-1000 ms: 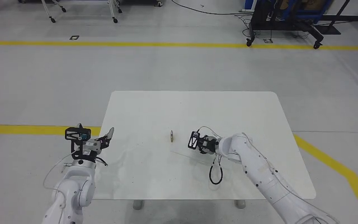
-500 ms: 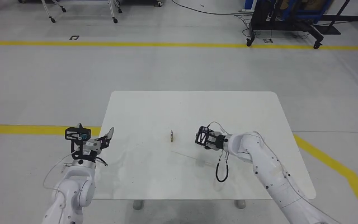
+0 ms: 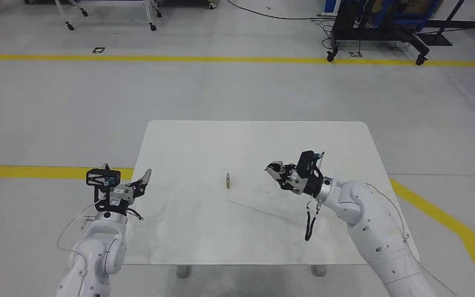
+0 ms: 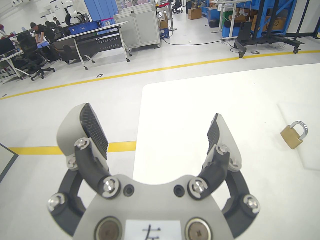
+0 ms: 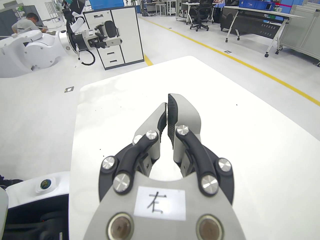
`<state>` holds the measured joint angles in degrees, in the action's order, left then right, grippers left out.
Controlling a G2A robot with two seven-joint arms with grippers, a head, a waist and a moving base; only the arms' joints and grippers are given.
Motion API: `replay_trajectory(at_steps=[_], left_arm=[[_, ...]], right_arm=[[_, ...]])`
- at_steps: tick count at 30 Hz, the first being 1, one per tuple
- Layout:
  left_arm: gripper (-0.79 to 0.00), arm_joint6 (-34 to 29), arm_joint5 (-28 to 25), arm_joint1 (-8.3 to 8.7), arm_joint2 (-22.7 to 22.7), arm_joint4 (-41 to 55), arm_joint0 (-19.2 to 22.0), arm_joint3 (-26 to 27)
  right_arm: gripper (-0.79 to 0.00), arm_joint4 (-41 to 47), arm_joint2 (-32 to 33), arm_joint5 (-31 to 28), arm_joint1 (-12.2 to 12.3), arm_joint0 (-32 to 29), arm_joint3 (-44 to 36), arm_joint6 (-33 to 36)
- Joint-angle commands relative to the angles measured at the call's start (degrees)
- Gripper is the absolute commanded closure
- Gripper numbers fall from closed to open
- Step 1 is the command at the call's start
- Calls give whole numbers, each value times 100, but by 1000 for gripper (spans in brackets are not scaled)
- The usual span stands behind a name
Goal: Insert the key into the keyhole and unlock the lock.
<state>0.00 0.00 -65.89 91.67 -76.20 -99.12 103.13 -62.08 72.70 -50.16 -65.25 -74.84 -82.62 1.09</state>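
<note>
Fingers [image 4: 93, 131] of the left gripper [image 4: 151, 116] stand wide apart with nothing between them, poised just off the counter's [image 3: 193, 141] left edge and facing the far side with the padlock [image 4: 293, 134] off to their right, likely so they can steady its body. The padlock sits mid-counter, shackle closed, well apart from both arms. To its right, the right gripper [image 5: 168, 106] hangs above the counter, pressed together on a thin metal sliver, seemingly the key [image 5: 166, 112], pinched firmly, I judge, for aiming at the keyhole

- Left tool [image 4: 152, 123]: white label [image 4: 152, 229] on its base, handwritten character "左", lower part cut off at the frame edge.
- Right tool [image 5: 168, 106]: same kind of label [image 5: 160, 203], handwritten "右".
</note>
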Motion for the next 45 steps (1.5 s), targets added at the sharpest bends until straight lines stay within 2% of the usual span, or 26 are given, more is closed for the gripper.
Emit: replay_trajectory(at_steps=[1, 15, 18, 20, 21, 25, 28, 31, 40, 43, 45], left_arm=[[-785, 0, 0, 0, 0, 0, 0, 0], [-785, 0, 0, 0, 0, 0, 0, 0], [-785, 11, -55, -8, -28, 94, 36, 23], [-785, -79, -458, -23, -125, 570, 114, 45], [-785, -179, -773, -33, -150, 1095, 164, 37], [-785, -993, -1593, -42, -96, 2845, 481, -155], [-785, -1513, -1738, -44, -172, 3440, 719, -165], [-785, -1831, -1492, -38, -367, 2941, 824, 83], [-785, -1778, -1479, -39, -363, 2925, 822, 88], [-785, -1859, -1981, -58, -355, 4188, 750, 1], [-785, -2288, -2270, -44, -255, 5156, 809, -173]], right_arm=[[0, -10, 0, -1, 0, 0, -1, -1], [0, 13, -5, 10, -3, -6, -13, -24], [0, 331, -85, -229, -23, 32, 105, -293], [0, 570, -175, -416, -49, 152, 334, -463], [0, 703, -244, -485, -69, 222, 473, -522], [0, 1360, -586, -784, -159, 533, 925, -805], [0, 1709, -960, -784, -180, 668, 969, -984], [0, 2058, -1312, -784, -160, 777, 994, -1118], [0, 2058, -1312, -784, -160, 777, 994, -1118], [0, 2058, -1312, -784, -160, 777, 994, -1118], [0, 2241, -1341, -675, -174, 717, 922, -1068]])
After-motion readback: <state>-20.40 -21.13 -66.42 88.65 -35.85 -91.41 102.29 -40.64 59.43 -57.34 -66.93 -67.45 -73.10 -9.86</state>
